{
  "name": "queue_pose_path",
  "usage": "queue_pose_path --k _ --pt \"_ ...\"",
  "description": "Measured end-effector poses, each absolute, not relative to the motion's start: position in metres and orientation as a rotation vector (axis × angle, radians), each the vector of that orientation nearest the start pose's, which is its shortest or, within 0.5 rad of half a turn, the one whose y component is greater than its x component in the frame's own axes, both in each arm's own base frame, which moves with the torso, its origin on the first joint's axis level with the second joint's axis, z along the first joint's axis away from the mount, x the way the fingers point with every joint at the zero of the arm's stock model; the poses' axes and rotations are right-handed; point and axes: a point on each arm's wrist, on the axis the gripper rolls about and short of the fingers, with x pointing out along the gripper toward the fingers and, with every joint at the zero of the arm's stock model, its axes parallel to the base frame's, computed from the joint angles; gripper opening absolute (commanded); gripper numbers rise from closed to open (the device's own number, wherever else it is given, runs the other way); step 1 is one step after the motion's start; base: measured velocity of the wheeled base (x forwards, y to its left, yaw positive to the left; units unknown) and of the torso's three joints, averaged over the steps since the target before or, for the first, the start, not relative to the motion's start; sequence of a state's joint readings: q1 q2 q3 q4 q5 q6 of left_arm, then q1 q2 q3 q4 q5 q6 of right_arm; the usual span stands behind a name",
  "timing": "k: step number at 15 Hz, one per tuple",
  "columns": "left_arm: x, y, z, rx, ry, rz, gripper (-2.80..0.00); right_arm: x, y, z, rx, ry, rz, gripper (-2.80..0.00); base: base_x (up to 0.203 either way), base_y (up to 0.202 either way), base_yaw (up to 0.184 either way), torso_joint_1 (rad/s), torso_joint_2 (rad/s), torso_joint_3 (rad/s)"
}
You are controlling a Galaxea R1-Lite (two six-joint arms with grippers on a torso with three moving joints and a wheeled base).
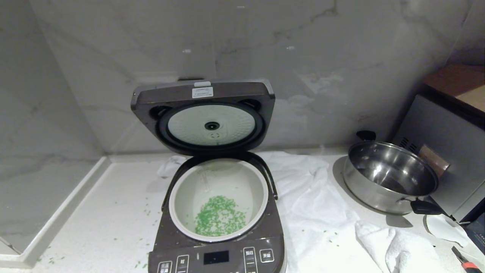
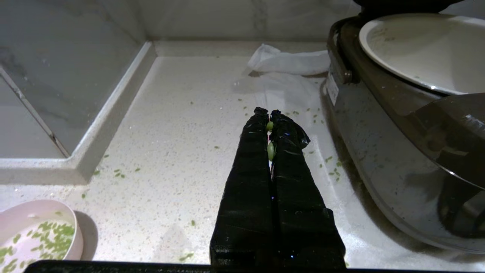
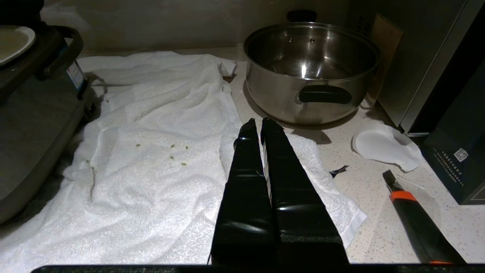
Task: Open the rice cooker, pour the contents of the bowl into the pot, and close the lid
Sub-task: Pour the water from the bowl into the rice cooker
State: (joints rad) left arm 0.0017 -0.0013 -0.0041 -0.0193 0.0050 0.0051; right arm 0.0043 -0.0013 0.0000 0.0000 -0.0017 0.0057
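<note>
While both arms sit low, out of the head view, the scene reads as follows.

Rice cooker [image 1: 218, 242]: centre of the speckled table [image 1: 113, 220], front panel toward the robot, partly on a white towel [image 1: 314, 197].
Lid [image 1: 204, 113]: swung fully up, standing against the marble wall; round silver-white plate on its underside faces forward.
Pot [image 1: 218, 199]: seated in the cooker, pale lining exposed.
Contents [image 1: 220, 216]: green bits heaped on the pot floor, toward the front; stray bits scattered on the table left of the cooker and on the towel.
Bowl [image 2: 38, 231]: pink, on the table to the left of the cooker; many green bits remain inside.
Left hand [image 2: 269, 115]: over the table left of the cooker, fingers together, two green bits stuck in the seam.
Right hand [image 3: 261, 124]: over the towel's edge, fingers together, holding nothing; steel pan [image 3: 310, 68] beyond it.
</note>
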Motion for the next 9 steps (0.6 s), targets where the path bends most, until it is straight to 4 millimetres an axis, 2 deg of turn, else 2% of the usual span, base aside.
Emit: queue_pose_path --k 1,4,6,9 --pt "-0.025 0.000 0.083 0.003 -0.020 0.021 -2.80 -0.023 0.000 0.075 0.006 -0.001 0.003 -2.80 0.000 0.000 0.000 0.000 0.00 0.000" --pt "-0.030 0.002 0.120 -0.044 0.000 0.094 -2.80 -0.023 0.000 0.075 0.006 -0.001 0.003 -2.80 0.000 0.000 0.000 0.000 0.00 0.000" --pt "-0.024 0.004 0.148 -0.068 0.066 0.170 -2.80 -0.023 0.000 0.075 0.006 -0.001 0.003 -2.80 0.000 0.000 0.000 0.000 0.00 0.000" --pt "-0.006 0.007 0.194 -0.075 0.266 0.349 -2.80 -0.023 0.000 0.075 0.006 -0.001 0.002 -2.80 0.000 0.000 0.000 0.000 0.00 0.000"
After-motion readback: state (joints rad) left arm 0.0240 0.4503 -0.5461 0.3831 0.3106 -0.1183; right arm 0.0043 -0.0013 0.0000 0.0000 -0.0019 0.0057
